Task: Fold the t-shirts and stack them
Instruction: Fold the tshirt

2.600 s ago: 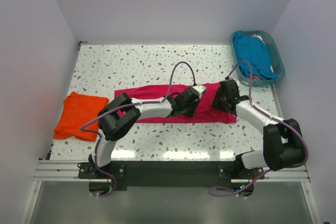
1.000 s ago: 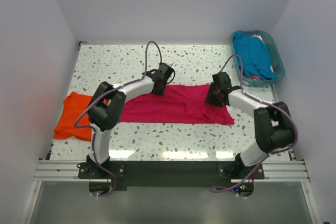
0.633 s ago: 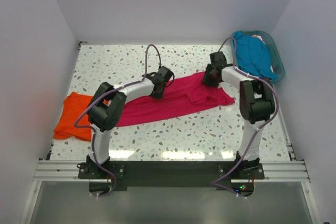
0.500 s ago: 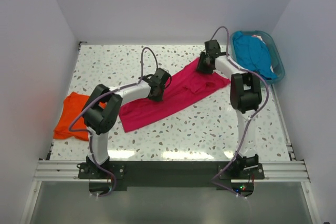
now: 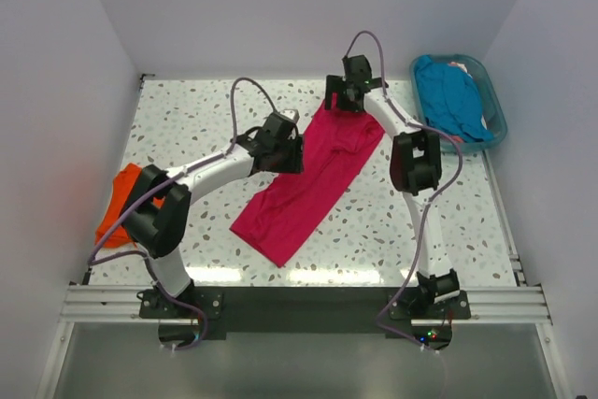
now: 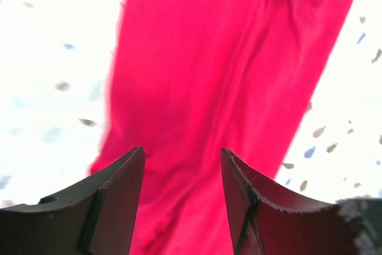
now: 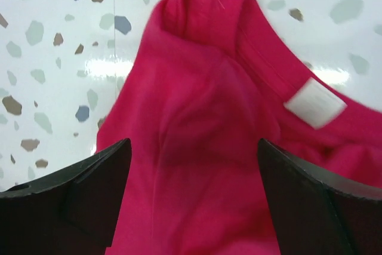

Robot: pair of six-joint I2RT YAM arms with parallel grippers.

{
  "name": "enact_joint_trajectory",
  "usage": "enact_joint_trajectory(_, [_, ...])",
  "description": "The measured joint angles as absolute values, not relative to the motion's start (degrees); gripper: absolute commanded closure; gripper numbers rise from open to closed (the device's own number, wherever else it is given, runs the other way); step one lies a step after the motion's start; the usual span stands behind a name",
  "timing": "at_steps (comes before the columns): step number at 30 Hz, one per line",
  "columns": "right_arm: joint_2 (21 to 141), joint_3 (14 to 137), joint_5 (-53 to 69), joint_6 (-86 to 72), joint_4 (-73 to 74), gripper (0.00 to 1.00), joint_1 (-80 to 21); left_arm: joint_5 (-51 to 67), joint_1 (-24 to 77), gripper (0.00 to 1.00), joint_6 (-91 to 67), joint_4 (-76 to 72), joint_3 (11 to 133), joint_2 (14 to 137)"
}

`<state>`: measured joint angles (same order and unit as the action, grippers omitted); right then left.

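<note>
The hot pink t-shirt lies flat as a long diagonal strip, from the far middle of the table down toward the near left. My left gripper hovers over its left edge, jaws open, pink cloth lying loose beneath them. My right gripper stands wide open at the shirt's far end, above the collar and its white label; nothing sits between its fingers. The orange t-shirt lies folded at the left edge, partly behind my left arm. A teal blue t-shirt fills the basket.
The teal plastic basket stands at the far right corner, with a bit of salmon cloth at its far rim. White walls close in the speckled table on three sides. Both arms stretch far out over the table.
The pink shirt swung from lying crosswise to a diagonal, its right end carried toward the back. The left gripper, shut earlier, is now half open and closing again; the right, partly closed before, is now wide open.
</note>
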<state>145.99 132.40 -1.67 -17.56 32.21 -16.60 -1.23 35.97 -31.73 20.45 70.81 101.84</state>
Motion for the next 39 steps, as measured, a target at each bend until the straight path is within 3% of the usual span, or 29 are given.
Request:
enact_joint_trajectory(4, [136.3, 124.3, -7.0, -18.0, 33.3, 0.13, -17.2, -8.6, 35.7, 0.52, -27.7, 23.2, 70.9, 97.8])
enact_joint_trajectory(7, [128.4, 118.3, -10.5, -18.8, 32.5, 0.21, -17.2, -11.8, 35.7, 0.68, -25.8, 24.1, 66.7, 95.5])
enact_joint_trajectory(10, [123.3, 114.4, -12.6, -19.9, 32.2, 0.34, -17.1, -13.1, 35.9, 0.74, -25.1, 25.4, 62.0, 95.3])
enact_joint_trajectory(17, [125.1, 108.6, -12.9, -22.2, 32.2, 0.55, -17.1, -16.4, 38.8, 0.85, -27.3, 27.7, 53.4, 93.8])
enact_joint_trajectory(22, [131.1, 108.6, -12.4, -22.5, 33.3, 0.62, -17.1, -17.6, 39.9, 0.89, -29.8, 27.0, 50.0, 92.0])
enact_joint_trajectory(27, [133.9, 110.3, -11.9, -21.4, 33.4, 0.63, -17.2, -17.8, 41.1, 0.90, -32.3, 23.8, 46.5, 89.4])
enact_joint_trajectory(34, [142.7, 124.6, -9.0, -16.3, 35.0, 0.59, -17.2, -12.5, 45.5, 0.88, -39.0, 17.6, 42.1, 85.9])
enact_joint_trajectory(39, [147.9, 133.3, -5.6, -11.6, 34.7, 0.39, -17.3, -7.3, 51.9, 0.74, -44.2, 11.7, 41.8, 87.3])
